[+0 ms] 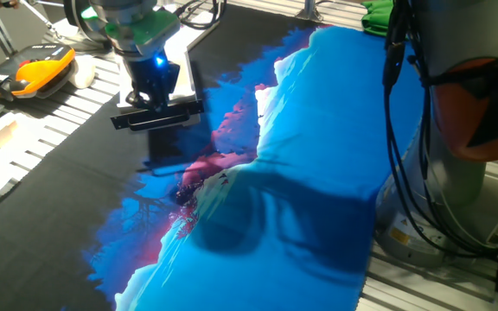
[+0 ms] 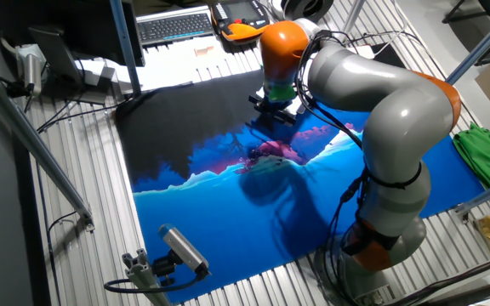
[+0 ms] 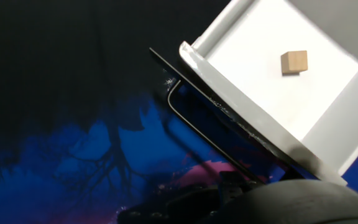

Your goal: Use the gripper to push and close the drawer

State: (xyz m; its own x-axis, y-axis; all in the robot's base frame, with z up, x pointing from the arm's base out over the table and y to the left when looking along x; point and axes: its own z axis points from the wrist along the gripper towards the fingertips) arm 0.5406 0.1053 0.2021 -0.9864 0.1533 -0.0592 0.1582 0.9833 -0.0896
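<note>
My gripper, black with a blue light and a green and grey wrist, hangs just above the drawer at the grey front with its black bar handle. In the other fixed view the gripper is under the arm's orange joint, and the drawer is hidden behind it. The hand view looks down into the pulled-out drawer, pale inside, with a small wooden cube lying in it. Its front edge and thin black handle run diagonally just ahead of my dark, blurred fingers. I cannot make out the gap between the fingers.
A blue, pink and black printed cloth covers the table. An orange-and-black case lies at the far left. The grey, orange-jointed robot base with cables stands at the right. A keyboard and a green cloth sit at the edges.
</note>
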